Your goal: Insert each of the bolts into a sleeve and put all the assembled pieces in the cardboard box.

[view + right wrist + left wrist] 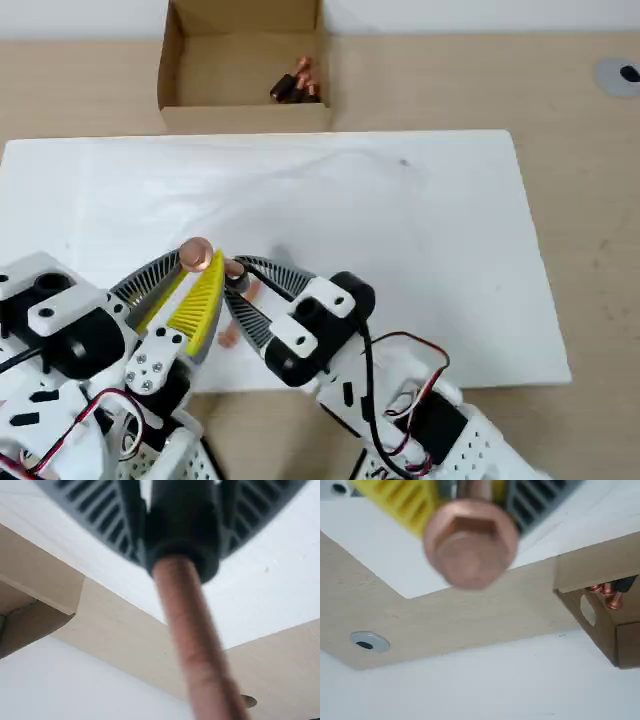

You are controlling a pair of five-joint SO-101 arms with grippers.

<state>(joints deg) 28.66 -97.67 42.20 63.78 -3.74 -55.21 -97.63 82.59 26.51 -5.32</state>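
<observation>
Two claws meet tip to tip over the near-left part of the mat point(420, 240), close to its near edge.

Left claw point(196, 258): yellow finger and grey finger are clamped on the bolt point(196, 253) just behind its head. In the left wrist view the hex head faces the camera.

Right claw point(236, 280): both grey fingers are clamped on the black sleeve point(182, 520). A copper shaft point(195, 640) sticks out of the sleeve toward the wrist camera. Can't tell whether that shaft belongs to the bolt the left claw holds.

The sleeve sits just beside the bolt head, and the fingertips of the two claws are nearly touching. Both are held above the mat, not resting on it.

Both arm bases overlap the mat's near edge, left arm at the near-left corner.

The box point(245, 118) stands on the table point(580, 200) with its front wall against the mat's far edge, straight across from the claws, open side up. Assembled pieces point(297, 83) lie in its near-right corner, against the right wall.

A wide stretch of mat lies between the claws and the box, and more runs out to the mat's right edge. Beyond that edge is bare wood, with a round grommet point(620, 75) near the table's far-right corner.
</observation>
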